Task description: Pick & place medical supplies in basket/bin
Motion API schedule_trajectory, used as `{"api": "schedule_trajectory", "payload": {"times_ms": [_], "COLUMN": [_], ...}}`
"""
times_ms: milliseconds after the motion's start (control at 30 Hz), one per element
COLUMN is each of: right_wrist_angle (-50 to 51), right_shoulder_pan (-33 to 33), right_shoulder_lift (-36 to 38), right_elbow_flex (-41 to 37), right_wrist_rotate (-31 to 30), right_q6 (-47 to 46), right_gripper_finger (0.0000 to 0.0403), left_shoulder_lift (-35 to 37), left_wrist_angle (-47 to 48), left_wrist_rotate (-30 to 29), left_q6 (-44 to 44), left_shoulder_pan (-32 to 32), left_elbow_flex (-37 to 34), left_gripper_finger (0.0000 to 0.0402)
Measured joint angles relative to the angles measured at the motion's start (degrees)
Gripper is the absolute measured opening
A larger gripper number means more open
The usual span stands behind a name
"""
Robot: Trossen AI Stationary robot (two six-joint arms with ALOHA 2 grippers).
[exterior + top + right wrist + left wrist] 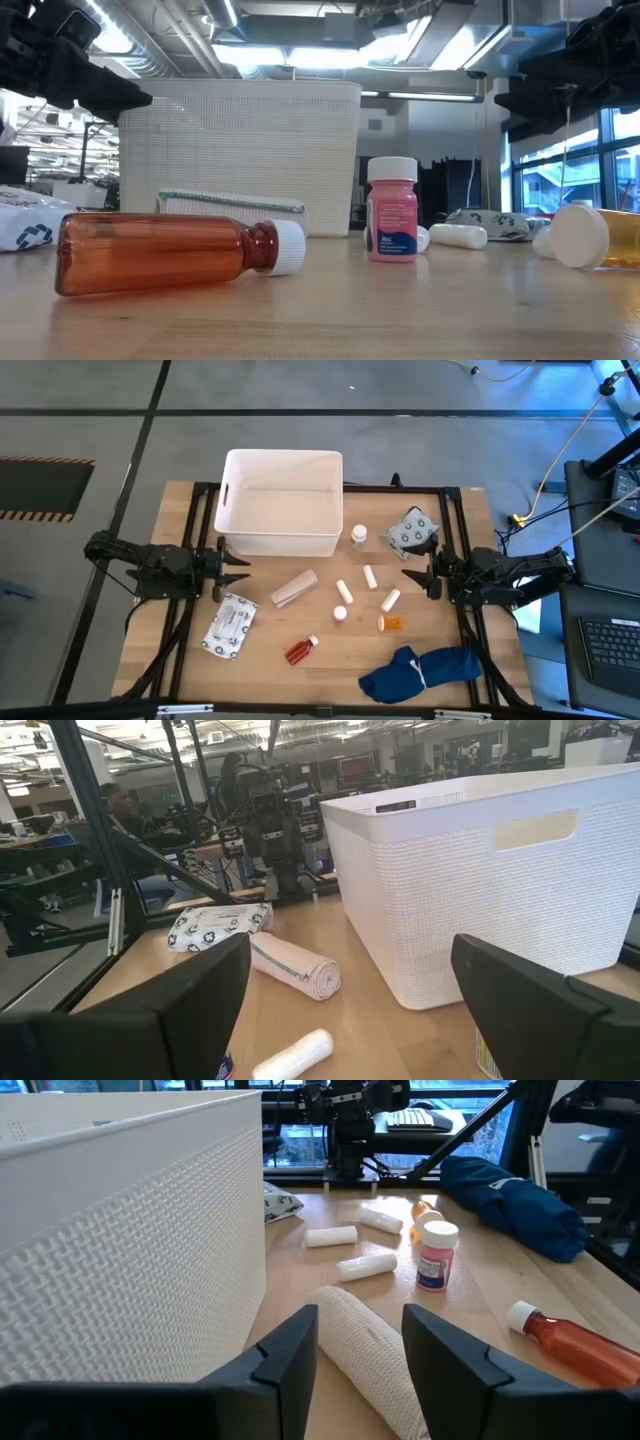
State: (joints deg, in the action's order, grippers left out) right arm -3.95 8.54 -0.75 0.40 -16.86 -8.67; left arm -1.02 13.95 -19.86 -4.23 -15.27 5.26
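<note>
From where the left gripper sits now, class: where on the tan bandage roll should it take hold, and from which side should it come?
Probably the middle of the tan bandage roll, coming down from above. It lies flat on its side, slanted near the white tub, so the fingers should close across its narrow width. The left gripper is open and already faces one end; the right gripper waits at the far side.

Red bottle point(160, 255) before white tub point(240, 150)

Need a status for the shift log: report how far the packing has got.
Done: nothing; the white tub looks empty. In hand: nothing; the left gripper and the right gripper hover open at the table's sides. Left: everything, including the bandage roll, red bottle, orange bottle and both packets.
</note>
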Motion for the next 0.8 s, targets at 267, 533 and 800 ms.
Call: {"api": "schedule_trajectory", "payload": {"times_ms": [267, 533, 800], "right_wrist_angle": [-0.02, -0.02, -2.34], "right_shoulder_pan": [0.02, 0.01, 0.0], "right_shoulder_lift": [0.02, 0.01, 0.02], "right_elbow_flex": [0.0, 0.0, 0.0], "right_wrist_rotate": [0.0, 0.01, -0.02], "right_q6": [0.03, -0.23, -0.01], "right_gripper_finger": [0.0345, 0.0345, 0.0345], "left_shoulder_lift": [0.0, 0.0, 0.02], "left_wrist_angle": [-0.02, -0.02, -0.02], "left_wrist_rotate": [-0.02, 0.0, -0.02], "left_q6": [0.0, 0.02, 0.01], "left_shoulder_pan": [-0.02, -0.02, -0.02], "left_elbow_flex": [0.0, 0.0, -0.01], "left_gripper_finger": [0.0143, 0.0143, 0.0143]}}
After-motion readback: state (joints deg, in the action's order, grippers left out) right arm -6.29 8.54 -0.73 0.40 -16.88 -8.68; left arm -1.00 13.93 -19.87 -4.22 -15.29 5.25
